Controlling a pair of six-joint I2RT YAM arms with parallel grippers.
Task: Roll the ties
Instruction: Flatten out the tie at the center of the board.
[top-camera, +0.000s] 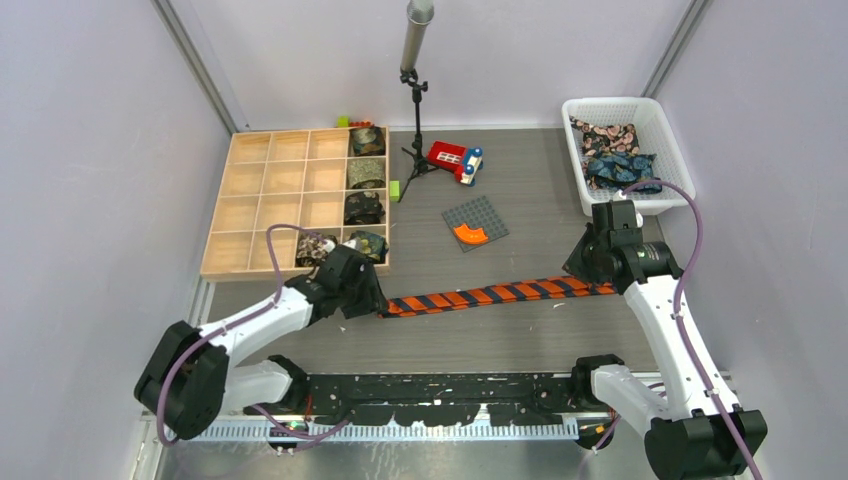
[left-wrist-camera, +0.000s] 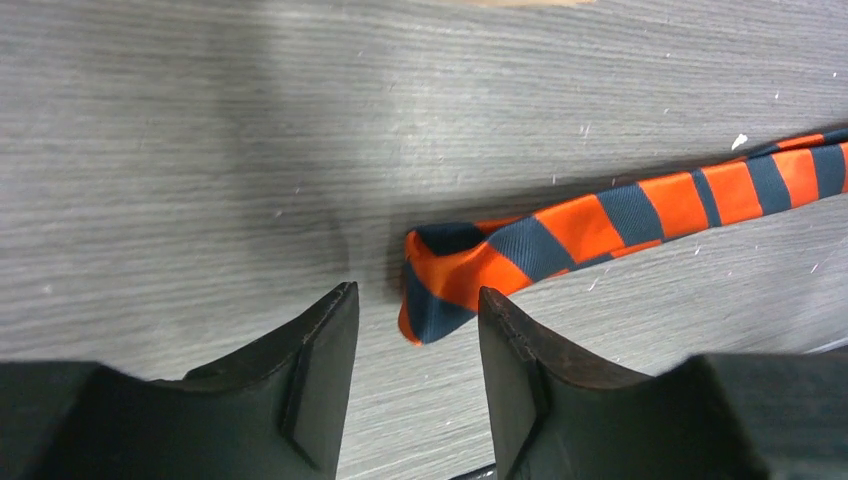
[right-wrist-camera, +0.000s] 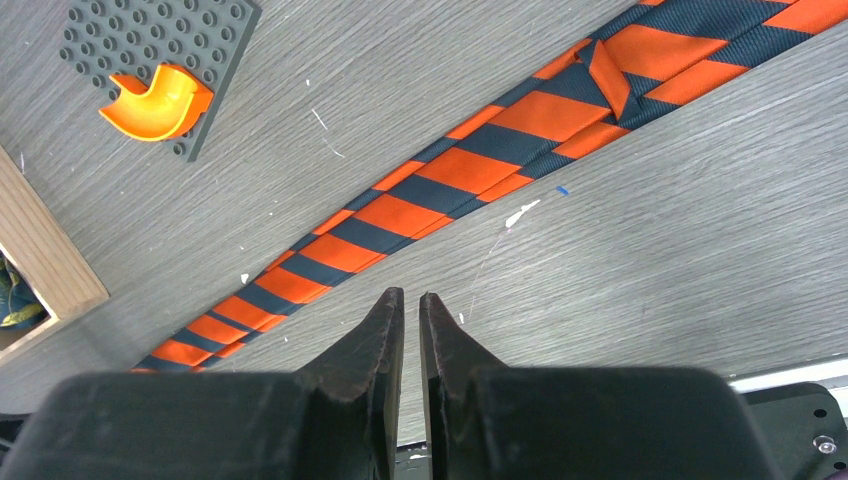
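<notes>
From overhead, the whole striped tie (top-camera: 500, 294) is seen stretched flat on the table with a gripper at each end. Only the left wrist view shows its narrow tip folded back on itself. The tip reaches into the gap of the left gripper (left-wrist-camera: 415, 300), whose fingers stand apart; whether either touches the cloth I cannot tell. The right wrist view shows the right gripper (right-wrist-camera: 410, 295) on the near side of the tie and clear of it, its fingers drawn almost together — a thin slit, nothing in it.

Counted from above:
- One striped tie.
- Five rolled ties (top-camera: 366, 173) in the wooden tray (top-camera: 255, 180) beyond the striped tie's narrow end.
- Two dark printed ties (top-camera: 605, 137) heaped in the white basket (top-camera: 612, 102) beyond its wide end.
- One grey studded plate (top-camera: 485, 212) and one red toy car (top-camera: 455, 159) — both beyond its middle.
</notes>
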